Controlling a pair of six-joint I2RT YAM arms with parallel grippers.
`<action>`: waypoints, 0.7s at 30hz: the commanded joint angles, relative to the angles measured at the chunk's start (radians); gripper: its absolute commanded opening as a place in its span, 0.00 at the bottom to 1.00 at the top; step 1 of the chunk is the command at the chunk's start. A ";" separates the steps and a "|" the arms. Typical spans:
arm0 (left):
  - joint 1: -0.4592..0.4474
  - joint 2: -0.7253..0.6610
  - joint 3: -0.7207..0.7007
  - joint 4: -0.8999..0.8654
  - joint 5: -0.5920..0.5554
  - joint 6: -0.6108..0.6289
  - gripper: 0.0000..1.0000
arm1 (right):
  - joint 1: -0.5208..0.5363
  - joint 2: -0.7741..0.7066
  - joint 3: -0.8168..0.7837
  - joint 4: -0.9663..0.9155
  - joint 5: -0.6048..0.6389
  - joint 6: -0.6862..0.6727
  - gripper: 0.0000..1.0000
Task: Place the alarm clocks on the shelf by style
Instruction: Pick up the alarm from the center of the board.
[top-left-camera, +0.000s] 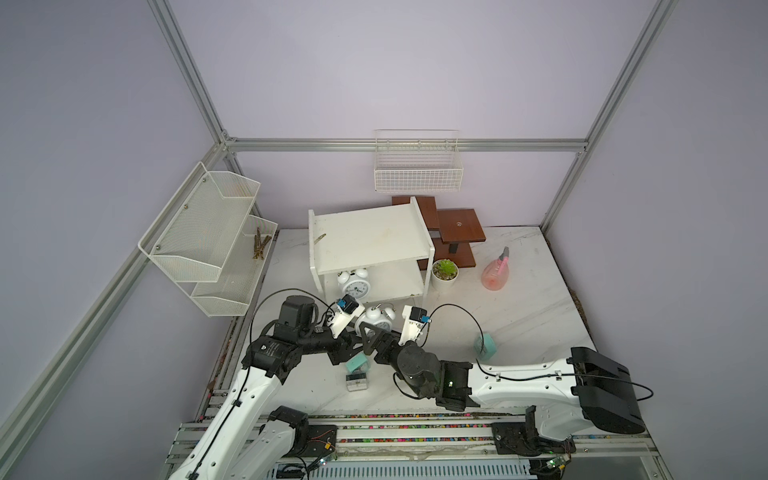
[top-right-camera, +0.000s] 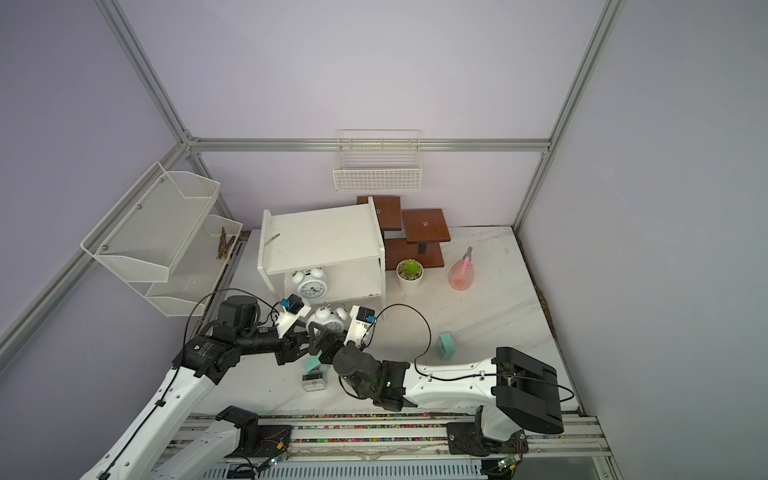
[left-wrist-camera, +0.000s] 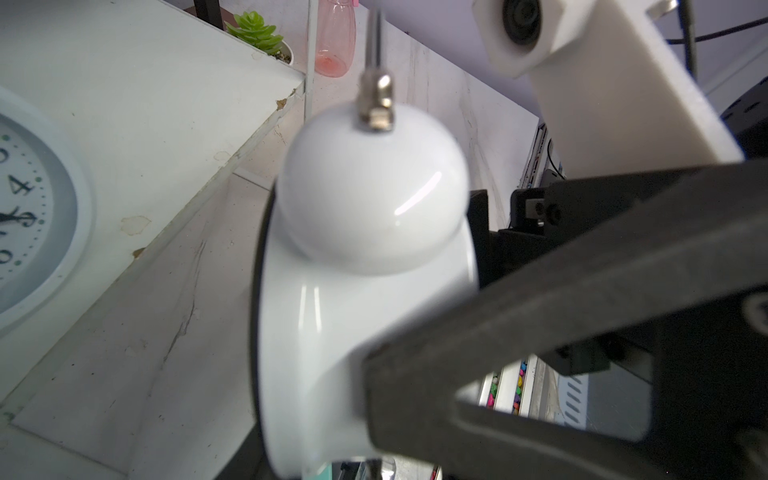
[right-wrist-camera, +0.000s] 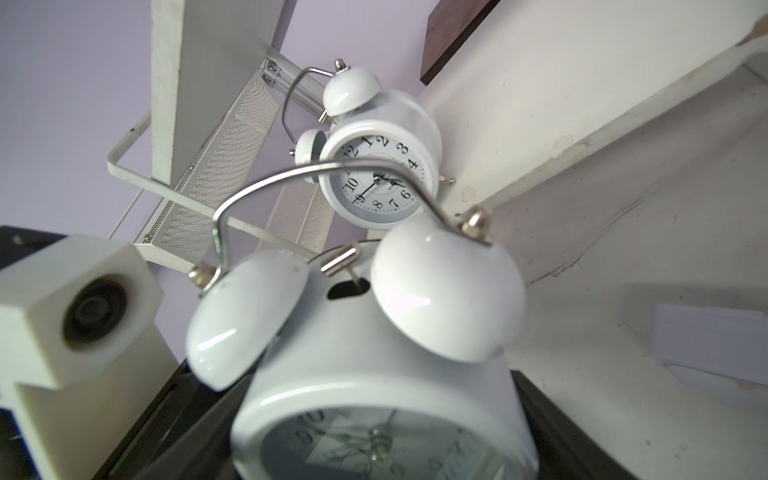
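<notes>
A white twin-bell alarm clock (top-left-camera: 376, 320) (top-right-camera: 328, 320) hangs just in front of the shelf (top-left-camera: 374, 237) (top-right-camera: 324, 237), held between both arms. My left gripper (top-left-camera: 360, 334) (left-wrist-camera: 332, 457) is shut on it front to back. My right gripper (top-left-camera: 380, 332) (right-wrist-camera: 382, 436) has its dark fingers against both sides of the clock's body (right-wrist-camera: 374, 374). A second twin-bell clock (top-left-camera: 353, 284) (right-wrist-camera: 378, 174) stands on the shelf's lower board. Two mint-green square clocks (top-left-camera: 485, 347) (top-left-camera: 356, 365) and a silver-grey square one (top-left-camera: 357, 382) sit on the table.
A white mesh rack (top-left-camera: 208, 241) hangs on the left wall and a wire basket (top-left-camera: 417, 170) on the back wall. A brown stepped stand (top-left-camera: 453, 228), a potted succulent (top-left-camera: 444, 272) and a pink spray bottle (top-left-camera: 496, 274) stand to the right of the shelf.
</notes>
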 joint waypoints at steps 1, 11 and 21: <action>0.000 -0.017 0.026 0.038 0.041 0.003 0.36 | 0.006 -0.016 -0.022 0.055 0.020 -0.031 0.77; 0.000 -0.023 0.017 0.028 0.014 0.024 1.00 | -0.013 -0.078 -0.008 -0.095 0.178 -0.357 0.73; 0.000 -0.021 0.039 -0.007 -0.021 0.037 1.00 | -0.128 -0.124 0.017 -0.220 0.171 -0.476 0.71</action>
